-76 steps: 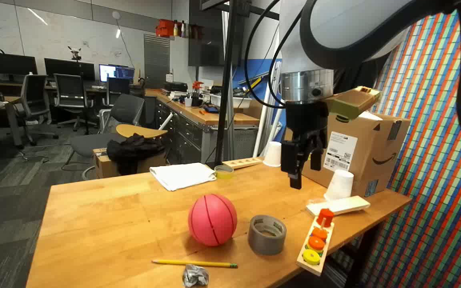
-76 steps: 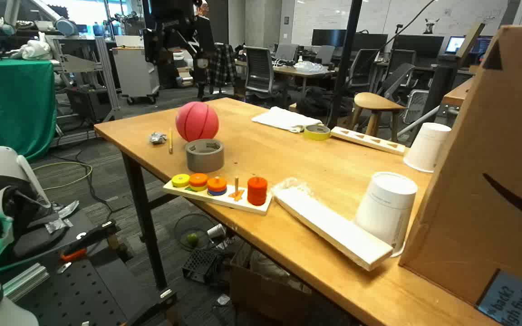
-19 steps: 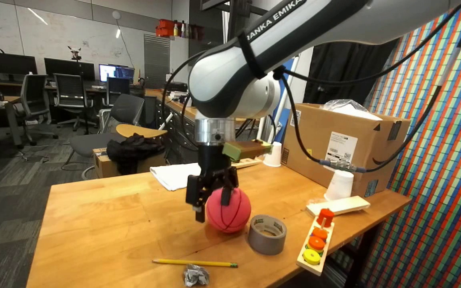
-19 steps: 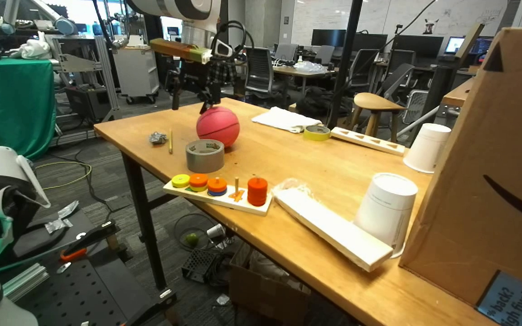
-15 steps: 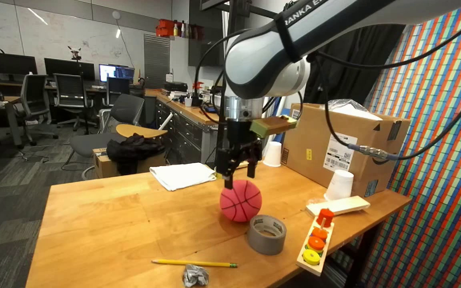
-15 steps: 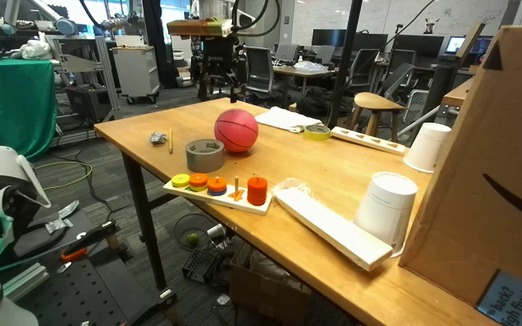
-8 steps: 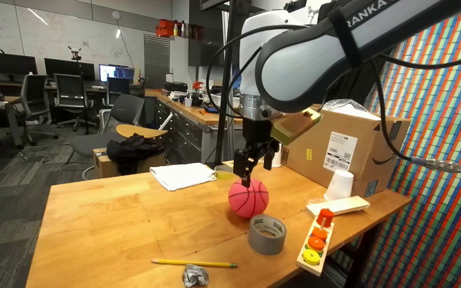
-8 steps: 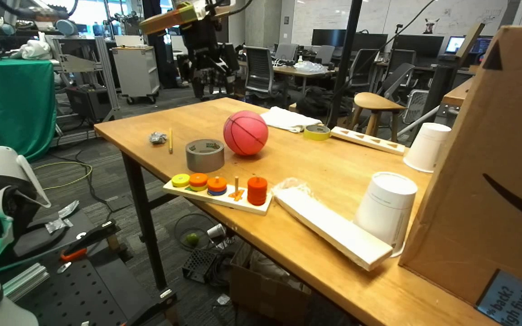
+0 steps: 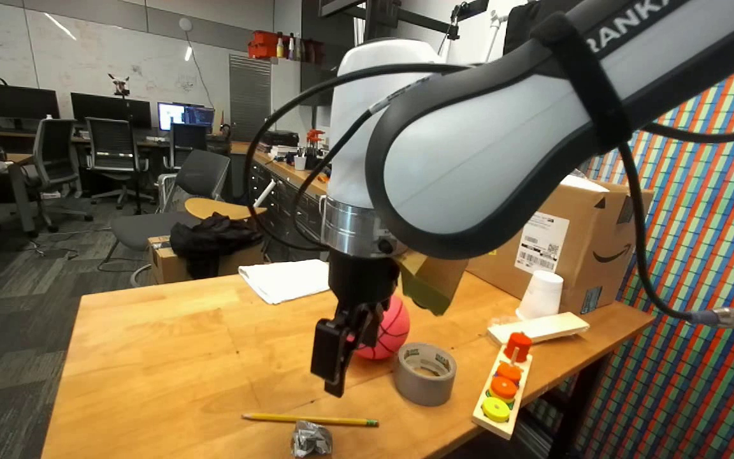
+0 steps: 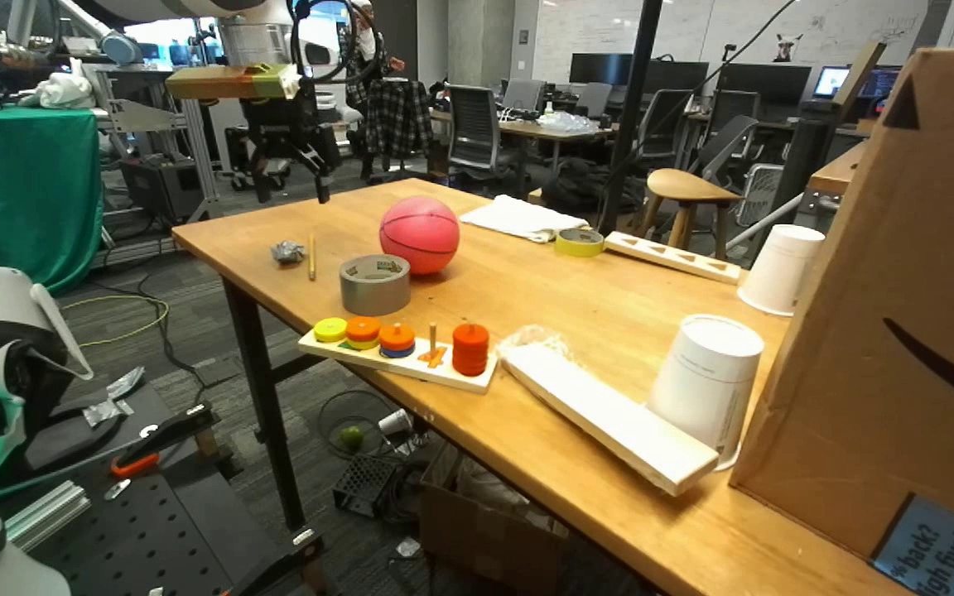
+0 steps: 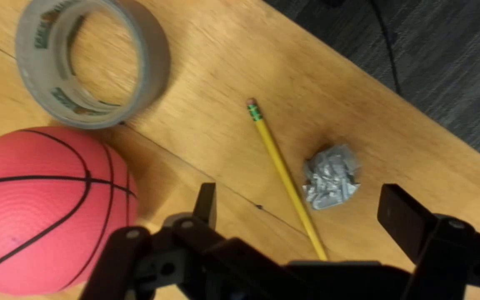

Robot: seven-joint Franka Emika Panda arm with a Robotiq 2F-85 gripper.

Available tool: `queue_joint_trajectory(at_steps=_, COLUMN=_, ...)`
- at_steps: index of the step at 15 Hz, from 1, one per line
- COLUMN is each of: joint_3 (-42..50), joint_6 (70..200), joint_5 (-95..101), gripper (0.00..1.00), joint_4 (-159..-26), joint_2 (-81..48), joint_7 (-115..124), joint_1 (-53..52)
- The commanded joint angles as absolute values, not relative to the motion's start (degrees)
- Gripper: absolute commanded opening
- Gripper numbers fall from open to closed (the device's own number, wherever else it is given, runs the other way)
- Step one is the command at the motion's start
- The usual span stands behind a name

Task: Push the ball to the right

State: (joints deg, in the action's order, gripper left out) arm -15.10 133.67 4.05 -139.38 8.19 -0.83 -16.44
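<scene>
Plainly, the hand (image 11: 300,204) is nearest in the wrist view, spread wide, one side at the lower left and one at the lower right of the frame, with nothing in its hold. Below it on the tabletop (image 9: 169,357), a yellow pencil (image 11: 279,162) slants down the middle of the frame and a crumpled silver wad (image 11: 331,177) sits to its right. The ball (image 11: 48,216), pinkish red with dark seams, fills the lower left, cut off by the frame's edge, and a grey tape roll (image 11: 156,62) stands at the upper left; the two are close, though I cannot tell whether they touch. In an exterior view the arm (image 9: 469,153) extends from the upper right and the hand hides part of the ball, just right of centre. At the lower right lies a wooden peg board with coloured rings (image 9: 504,387); then come a pale plank (image 9: 539,328), an upturned white cup (image 9: 540,294) and a cardboard box (image 9: 587,255). In an exterior view a clear gap parts the hand from the ball, with a yellow tape roll (image 10: 579,248) and a notched wooden strip (image 10: 672,258) farther back, upper right of centre. Farthest off, office chairs (image 10: 474,124) and dark monitors (image 10: 763,91) stand toward the top.
</scene>
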Motion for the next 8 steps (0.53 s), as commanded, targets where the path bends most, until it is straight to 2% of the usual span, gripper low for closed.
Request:
queue_joint_trajectory(at_steps=1, joint_3=-16.02, joint_6=138.78, joint_5=-3.53, gripper=1.0, joint_4=-139.66, joint_2=7.59, joint_7=-10.59, joint_1=-19.64)
queue_joint_trajectory(at_steps=8, joint_3=-17.15, joint_6=143.25, joint_5=-14.81, gripper=1.0, joint_4=-137.76, joint_2=5.97, joint_7=-23.48, joint_1=-23.48)
